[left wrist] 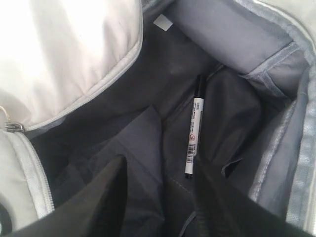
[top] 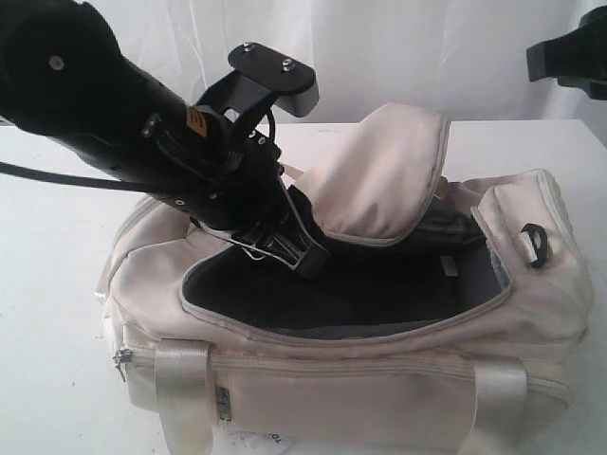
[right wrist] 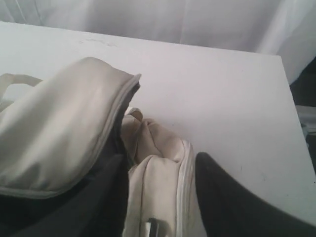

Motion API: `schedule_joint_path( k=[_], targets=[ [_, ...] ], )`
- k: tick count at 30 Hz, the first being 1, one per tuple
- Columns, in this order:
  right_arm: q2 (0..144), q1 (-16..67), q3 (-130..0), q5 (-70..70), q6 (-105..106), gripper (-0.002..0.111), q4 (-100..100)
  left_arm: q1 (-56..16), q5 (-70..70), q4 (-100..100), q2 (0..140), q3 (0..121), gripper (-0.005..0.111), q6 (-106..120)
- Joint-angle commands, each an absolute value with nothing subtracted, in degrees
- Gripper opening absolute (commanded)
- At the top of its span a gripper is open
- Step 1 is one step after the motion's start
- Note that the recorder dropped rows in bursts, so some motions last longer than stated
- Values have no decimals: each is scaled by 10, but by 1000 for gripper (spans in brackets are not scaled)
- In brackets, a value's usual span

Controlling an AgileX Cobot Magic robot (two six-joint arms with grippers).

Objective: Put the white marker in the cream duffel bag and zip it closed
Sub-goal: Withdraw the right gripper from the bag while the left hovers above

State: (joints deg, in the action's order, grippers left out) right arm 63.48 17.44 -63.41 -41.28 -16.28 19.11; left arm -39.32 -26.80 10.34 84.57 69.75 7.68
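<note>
The left gripper [left wrist: 160, 168] has its jaws apart with nothing between them and hangs just inside the mouth of the bag [top: 360, 379]. That fits a release: the marker [left wrist: 193, 129] lies loose and flat on the dark lining [left wrist: 113, 98] beyond the fingertips, touched by neither. The flap [top: 379, 180] is folded up and back, which leaves the mouth wide for the arm; the zip is not yet run. The right gripper [top: 567, 59] is moving high by the bag's end, likely coming to help zip. Its jaws are apart.
</note>
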Motion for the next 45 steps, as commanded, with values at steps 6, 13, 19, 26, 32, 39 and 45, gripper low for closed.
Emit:
schedule_joint_path(
  k=[6,13,19,26,32,39,45],
  targets=[
    [719,63,-632,-376,-62,41,103,-396,-283,106,840,701,45,75],
    [820,-93,-632,-369,230,41,-270,-396,-292,106,840,701,45,75],
    [897,-167,-635,-488,548,42,-654,-396,-297,106,840,701,45,61],
    [939,-166,-647,-531,627,60,-730,-396,-299,106,840,701,45,45],
    [979,-166,-656,-566,676,60,-802,-396,-300,106,840,701,45,43],
    [1026,-140,-699,-594,692,60,-815,-396,-300,106,840,701,45,43],
    [1061,-113,-720,-596,692,60,-805,-396,-299,106,840,701,45,43]
  ],
)
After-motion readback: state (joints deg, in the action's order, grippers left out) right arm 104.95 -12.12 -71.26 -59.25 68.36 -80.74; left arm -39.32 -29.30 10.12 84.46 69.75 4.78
